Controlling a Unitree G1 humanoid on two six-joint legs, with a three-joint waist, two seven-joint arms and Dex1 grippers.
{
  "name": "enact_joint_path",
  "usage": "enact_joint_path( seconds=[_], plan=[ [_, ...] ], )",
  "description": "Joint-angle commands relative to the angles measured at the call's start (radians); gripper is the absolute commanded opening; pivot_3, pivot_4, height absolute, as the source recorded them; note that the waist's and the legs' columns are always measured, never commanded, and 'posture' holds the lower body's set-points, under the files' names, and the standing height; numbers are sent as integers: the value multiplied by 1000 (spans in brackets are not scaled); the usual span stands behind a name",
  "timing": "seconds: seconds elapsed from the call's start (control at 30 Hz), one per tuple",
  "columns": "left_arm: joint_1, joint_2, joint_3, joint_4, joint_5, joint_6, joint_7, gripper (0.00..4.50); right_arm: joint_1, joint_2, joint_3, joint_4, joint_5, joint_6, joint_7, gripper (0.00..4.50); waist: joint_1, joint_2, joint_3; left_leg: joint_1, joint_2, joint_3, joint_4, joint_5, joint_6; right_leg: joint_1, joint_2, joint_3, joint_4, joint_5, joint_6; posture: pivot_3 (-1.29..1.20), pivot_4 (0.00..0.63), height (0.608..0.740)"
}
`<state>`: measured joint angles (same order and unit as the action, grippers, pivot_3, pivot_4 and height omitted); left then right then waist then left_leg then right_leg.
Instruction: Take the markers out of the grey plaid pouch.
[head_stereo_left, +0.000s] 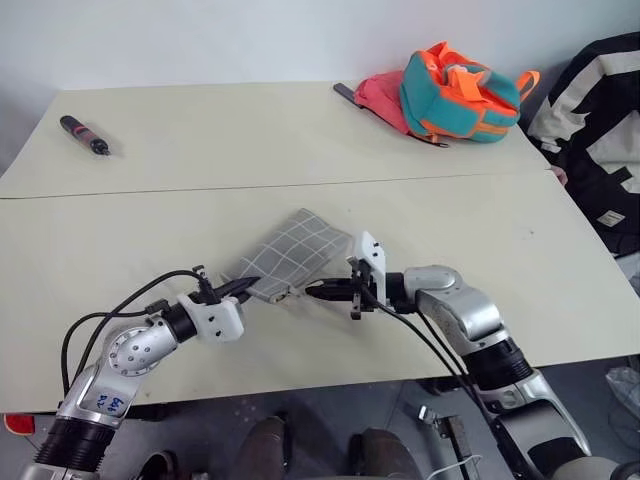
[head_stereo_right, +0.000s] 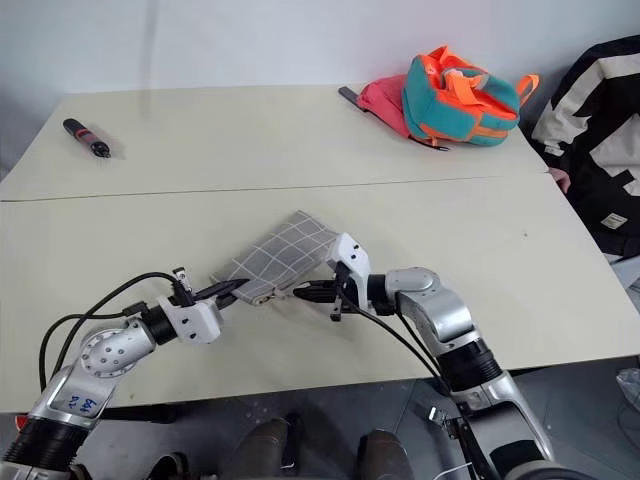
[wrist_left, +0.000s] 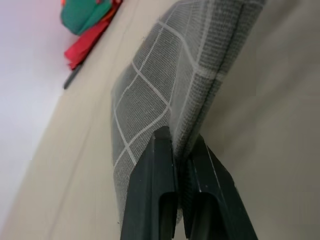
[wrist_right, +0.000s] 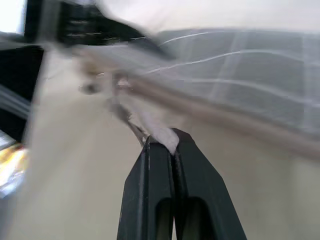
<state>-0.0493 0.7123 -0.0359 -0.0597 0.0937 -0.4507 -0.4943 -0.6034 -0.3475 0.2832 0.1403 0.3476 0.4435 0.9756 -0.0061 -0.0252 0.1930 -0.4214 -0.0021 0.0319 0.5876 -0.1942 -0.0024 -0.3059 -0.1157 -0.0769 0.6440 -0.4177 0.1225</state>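
We saw two silver-grey metal arms with rounded, glossy joint housings and black ribbed cuffs near the elbows. The left arm carried a round perforated disc on its side and a white sticker with blue handwritten marks lower down. Black cables looped loosely from each forearm to the wrist. Each wrist ended in a white plastic bracket. The left gripper and the right gripper each had two slim, matte black fingers with recessed slots along their inner faces.
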Motion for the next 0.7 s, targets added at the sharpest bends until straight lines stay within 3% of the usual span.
enact_joint_path(
  seconds=[0.03,0.27,0.43,0.57,0.7],
  plan=[
    [61,35,57,-50,-92,-23,-62,0,-40,-22,-76,36,-16,-59,-8,25,0,0,0,0,0,0,1,0,1,0,0,0,0,0,0,0,150,740],
    [139,72,145,-36,-174,-55,-129,0,-73,-103,-110,149,-66,-134,39,25,1,0,0,0,0,1,3,-1,2,0,-1,0,-2,0,0,0,150,740],
    [188,66,207,-46,-266,-39,-172,0,-160,-179,-138,385,-146,-266,18,25,3,0,0,0,0,2,3,-2,2,0,-1,0,-2,0,0,0,150,740],
    [191,58,213,-59,-255,-44,-181,0,-165,-167,-142,398,-137,-290,55,25,0,0,0,1,2,3,3,-2,1,1,-1,0,-4,0,0,0,150,740],
    [169,18,218,-84,-328,40,-173,0,-152,-170,-134,366,-132,-278,88,25,-2,0,0,1,3,4,3,-3,2,1,0,0,-1,0,0,0,150,740]
  ],
)
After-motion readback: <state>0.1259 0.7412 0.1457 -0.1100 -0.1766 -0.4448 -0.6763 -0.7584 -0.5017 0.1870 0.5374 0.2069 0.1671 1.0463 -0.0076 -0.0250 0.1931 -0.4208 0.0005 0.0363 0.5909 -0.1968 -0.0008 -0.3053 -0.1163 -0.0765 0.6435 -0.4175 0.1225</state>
